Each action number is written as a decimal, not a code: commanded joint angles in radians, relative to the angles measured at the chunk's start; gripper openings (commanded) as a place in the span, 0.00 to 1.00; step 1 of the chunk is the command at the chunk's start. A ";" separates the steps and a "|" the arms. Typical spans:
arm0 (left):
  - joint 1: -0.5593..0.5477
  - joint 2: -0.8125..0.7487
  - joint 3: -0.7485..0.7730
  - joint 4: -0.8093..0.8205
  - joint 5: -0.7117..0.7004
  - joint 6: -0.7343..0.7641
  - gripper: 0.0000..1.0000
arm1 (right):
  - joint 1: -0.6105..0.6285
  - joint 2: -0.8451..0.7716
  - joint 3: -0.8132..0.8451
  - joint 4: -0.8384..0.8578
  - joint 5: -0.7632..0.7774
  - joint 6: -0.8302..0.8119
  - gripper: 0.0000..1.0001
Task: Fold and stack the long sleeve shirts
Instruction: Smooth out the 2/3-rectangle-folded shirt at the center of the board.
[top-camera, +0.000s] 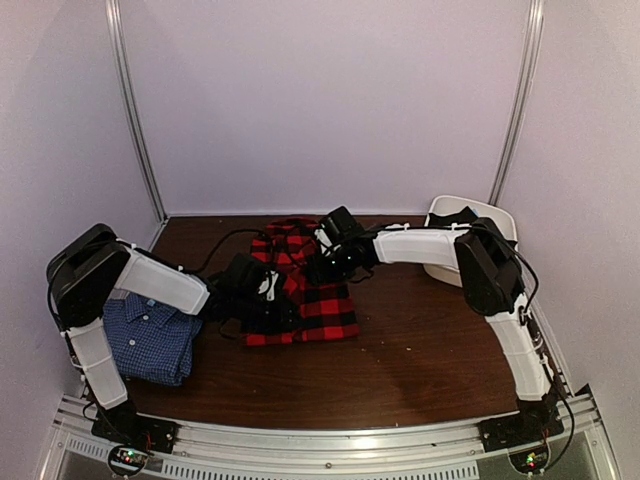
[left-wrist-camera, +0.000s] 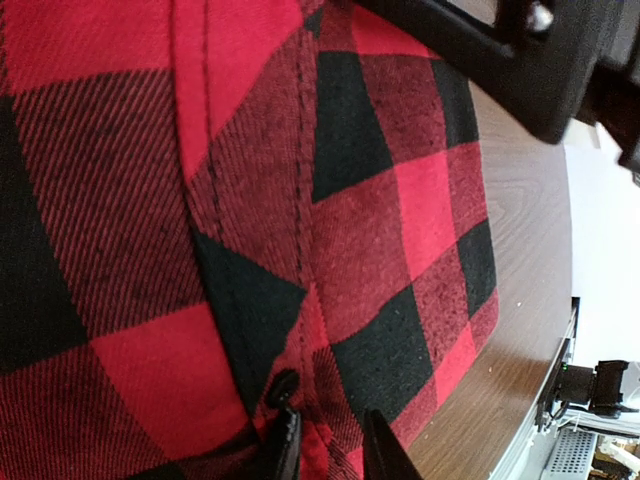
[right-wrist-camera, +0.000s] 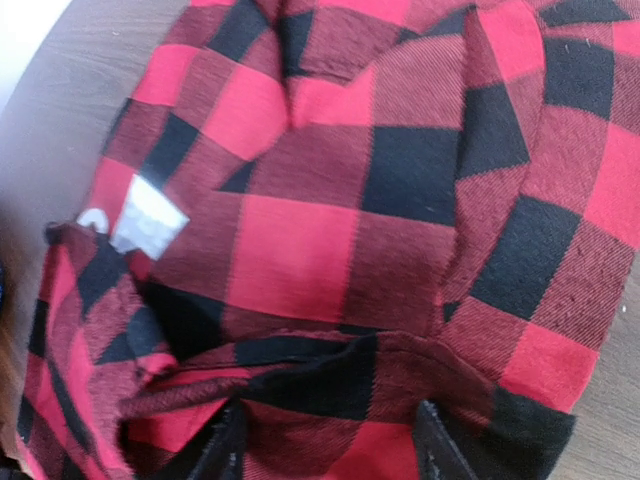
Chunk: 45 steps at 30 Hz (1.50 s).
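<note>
The red-and-black plaid flannel shirt (top-camera: 305, 300) lies partly folded in the middle of the table. It fills the left wrist view (left-wrist-camera: 250, 200) and the right wrist view (right-wrist-camera: 330, 200), where a white label (right-wrist-camera: 148, 218) shows. My left gripper (top-camera: 258, 287) is near the middle of the shirt's front edge, its fingers (left-wrist-camera: 283, 448) close together with a fold of plaid cloth pinched between them by a black button (left-wrist-camera: 283, 385). My right gripper (top-camera: 328, 258) is at the shirt's upper part, its fingers (right-wrist-camera: 225, 448) wide apart astride a raised fold. The blue fine-check shirt (top-camera: 150, 340) lies folded at the left front.
A white tub (top-camera: 470, 235) stands at the back right corner. Bare brown tabletop (top-camera: 430, 350) lies right of and in front of the plaid shirt. The table's metal front rail (top-camera: 330, 440) runs along the near edge. White walls enclose three sides.
</note>
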 joint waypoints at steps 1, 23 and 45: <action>-0.009 0.012 -0.010 0.037 0.000 -0.005 0.23 | -0.035 0.047 0.028 -0.039 0.016 -0.041 0.63; -0.011 0.007 -0.004 0.038 -0.005 -0.013 0.23 | -0.012 -0.178 -0.157 0.083 -0.162 0.016 0.27; -0.012 0.008 -0.022 0.052 -0.005 -0.017 0.23 | -0.031 0.057 -0.007 0.217 -0.426 0.132 0.25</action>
